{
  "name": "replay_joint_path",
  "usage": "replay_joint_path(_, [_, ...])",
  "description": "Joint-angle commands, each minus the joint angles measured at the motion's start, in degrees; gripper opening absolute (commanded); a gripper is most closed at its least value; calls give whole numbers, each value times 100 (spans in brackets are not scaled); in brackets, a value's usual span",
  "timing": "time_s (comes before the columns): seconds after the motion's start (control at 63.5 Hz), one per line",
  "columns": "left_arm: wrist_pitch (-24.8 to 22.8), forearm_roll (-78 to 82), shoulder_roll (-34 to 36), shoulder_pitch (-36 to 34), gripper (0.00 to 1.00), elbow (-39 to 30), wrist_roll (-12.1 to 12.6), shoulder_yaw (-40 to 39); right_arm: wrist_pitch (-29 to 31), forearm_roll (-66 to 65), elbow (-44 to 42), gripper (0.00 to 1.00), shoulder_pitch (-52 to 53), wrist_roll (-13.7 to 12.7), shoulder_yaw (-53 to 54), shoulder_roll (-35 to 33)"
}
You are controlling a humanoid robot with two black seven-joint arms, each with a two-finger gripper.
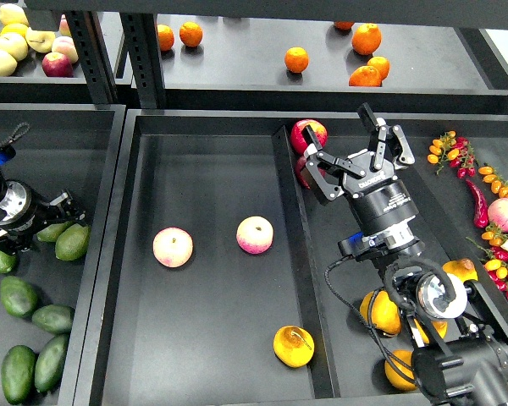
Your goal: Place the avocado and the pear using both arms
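Pears (383,311) by your empty, wide-open right gripper (356,161) bruise easily, so grab the belly; glossy avocados (72,242) look slippery, left gripper (63,211) can't tell.

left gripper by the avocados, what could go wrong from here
1. The left gripper sits among closely packed avocados; closing could catch two or knock a neighbour aside.
2. The right gripper is open and empty beside a red apple, away from the pears under its arm, so it may grab the wrong fruit.

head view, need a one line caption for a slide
Left gripper reaches among avocados while the open right gripper hovers empty; one pear and two peaches lie in the middle tray.
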Motion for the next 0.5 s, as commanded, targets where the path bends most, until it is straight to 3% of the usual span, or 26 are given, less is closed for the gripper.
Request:
replay_joint_path(0.0, [-1, -628, 66, 20, 97, -54, -2, -194, -39, 0, 3, 100, -43, -19, -86, 1])
replay_joint_path(0.283, [-1, -1428, 471, 319, 97, -230, -2, -1653, -4, -9, 3, 100, -175, -72, -235, 1])
replay_joint_path(0.488, [-1, -1991, 585, 1030, 98, -476, -2, -3093, -13, -35, 12, 100, -272, -186, -428, 1])
